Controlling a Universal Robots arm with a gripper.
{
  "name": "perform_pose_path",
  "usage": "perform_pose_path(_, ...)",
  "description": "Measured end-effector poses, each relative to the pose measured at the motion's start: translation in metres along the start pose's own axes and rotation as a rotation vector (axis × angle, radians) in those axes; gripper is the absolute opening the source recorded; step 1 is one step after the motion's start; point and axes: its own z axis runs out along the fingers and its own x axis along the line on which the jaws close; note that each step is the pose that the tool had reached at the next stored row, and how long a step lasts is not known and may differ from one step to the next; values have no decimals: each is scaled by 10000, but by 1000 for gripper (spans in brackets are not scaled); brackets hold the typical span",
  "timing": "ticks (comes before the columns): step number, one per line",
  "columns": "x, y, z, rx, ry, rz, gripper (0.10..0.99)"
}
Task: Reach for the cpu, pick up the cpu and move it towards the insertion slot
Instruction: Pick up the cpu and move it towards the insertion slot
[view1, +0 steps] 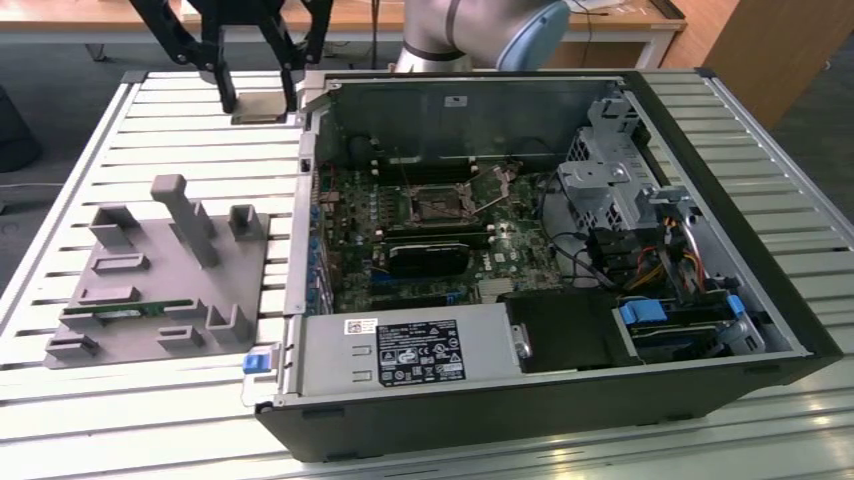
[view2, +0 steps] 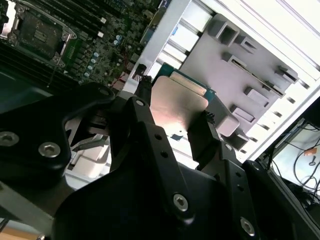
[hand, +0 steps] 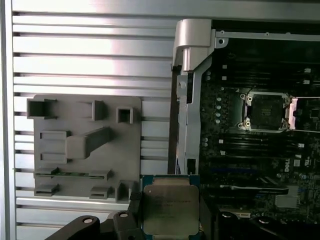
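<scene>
You are looking at the gripper (view1: 256, 95) hanging in the upper left of the exterior view, above the slatted table (view1: 160, 150) and just beside the open computer case (view1: 747, 200). Its jaws are pinching the cpu (hand: 171, 210), which is sitting between the black fingers (view2: 145, 97) in both wrist views. The insertion slot (view1: 439, 207) is lying well apart, mid-frame on the motherboard (view1: 400, 260). The grey plastic tray (view1: 147, 290) is resting at the left edge

Silvery cpu (hand: 170, 208) aloft, well apart from framed insertion slot (hand: 263, 110)
</scene>
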Motion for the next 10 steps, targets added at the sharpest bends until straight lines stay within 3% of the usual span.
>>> perform_pose_path(10, -275, 17, -7, -1, 23, -3, 541)
